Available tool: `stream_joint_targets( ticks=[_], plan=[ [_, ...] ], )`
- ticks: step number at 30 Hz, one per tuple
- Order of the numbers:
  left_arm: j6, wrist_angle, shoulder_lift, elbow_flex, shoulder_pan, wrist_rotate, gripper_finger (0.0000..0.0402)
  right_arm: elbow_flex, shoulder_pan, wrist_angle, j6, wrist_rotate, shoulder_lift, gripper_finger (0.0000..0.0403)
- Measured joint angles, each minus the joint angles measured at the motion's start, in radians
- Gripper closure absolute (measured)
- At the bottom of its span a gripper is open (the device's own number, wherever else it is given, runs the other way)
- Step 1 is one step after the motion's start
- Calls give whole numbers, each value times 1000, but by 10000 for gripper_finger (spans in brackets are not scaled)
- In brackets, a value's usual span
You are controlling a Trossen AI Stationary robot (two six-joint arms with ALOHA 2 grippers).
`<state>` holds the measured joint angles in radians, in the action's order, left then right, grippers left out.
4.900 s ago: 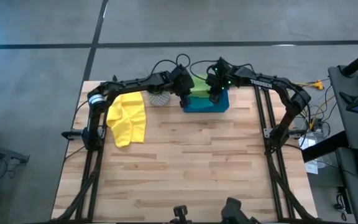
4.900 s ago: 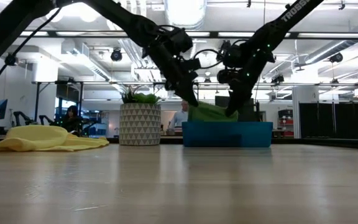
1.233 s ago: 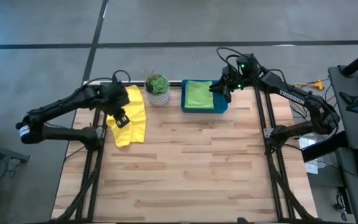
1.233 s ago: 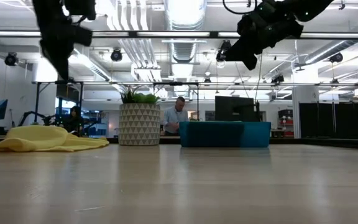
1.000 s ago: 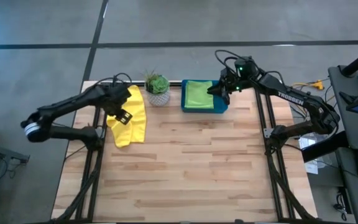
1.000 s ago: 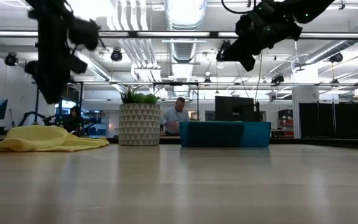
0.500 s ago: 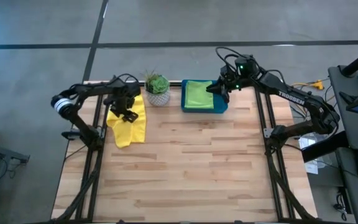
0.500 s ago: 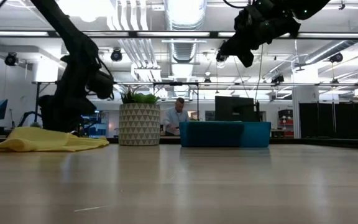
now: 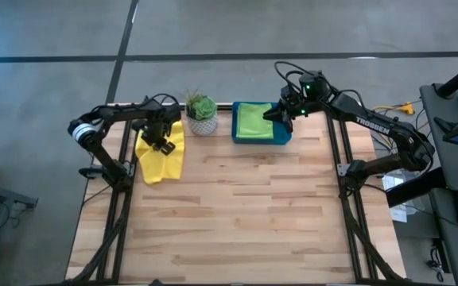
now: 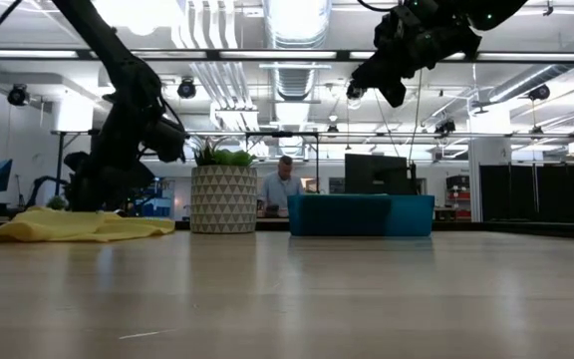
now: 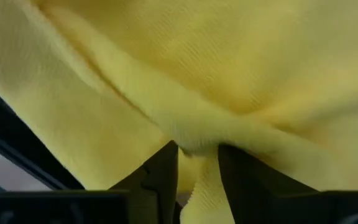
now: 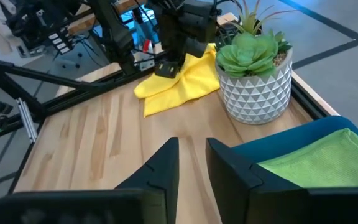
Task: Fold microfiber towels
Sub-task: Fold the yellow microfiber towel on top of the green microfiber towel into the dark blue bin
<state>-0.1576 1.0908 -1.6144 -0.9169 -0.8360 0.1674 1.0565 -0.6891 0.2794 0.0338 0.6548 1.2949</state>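
The yellow towel (image 9: 159,157) lies crumpled on the table at the far left; it also shows in the low view (image 10: 78,227). My left gripper (image 9: 161,140) is down on the towel's far part and part open. A light green towel (image 9: 254,119) lies flat in the teal-blue tray (image 9: 261,138) at the far middle. My right gripper (image 9: 277,114) hangs part open and empty above the tray's right side, high over the table (image 10: 362,90). My left gripper is at a raised fold (image 11: 197,148) of the yellow towel, its two fingers (image 11: 163,171) part open. The fingers come from above, pointing down. The rest of the towel lies slack on the table around them.
A potted succulent (image 9: 202,114) in a white patterned pot stands between the yellow towel and the tray. The near and middle wood tabletop (image 9: 245,214) is bare. A person stands in the room beyond the table (image 10: 284,189).
My left gripper has come down from high above the table onto the yellow towel and a long way to the left. The towel's hump has been pressed flatter. My right gripper has risen above the tray.
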Motion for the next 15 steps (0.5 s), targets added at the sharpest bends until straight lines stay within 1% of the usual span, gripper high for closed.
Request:
stream_joint_targets(
  ticks=[3, 5, 9, 15],
  plan=[
    [7, 46, 43, -14, 0, 4, 303, 0, 0, 0, 3, 0, 0, 332],
    [6, 38, 73, -19, -3, 23, 303, 0, 0, 0, -1, 0, 0, 334],
    [6, 36, 115, -38, -22, 27, 303, 0, 0, 0, -5, 0, 0, 335],
    [7, 35, 97, -37, -42, 24, 303, 0, 0, -1, -9, 0, 0, 335]
  ],
)
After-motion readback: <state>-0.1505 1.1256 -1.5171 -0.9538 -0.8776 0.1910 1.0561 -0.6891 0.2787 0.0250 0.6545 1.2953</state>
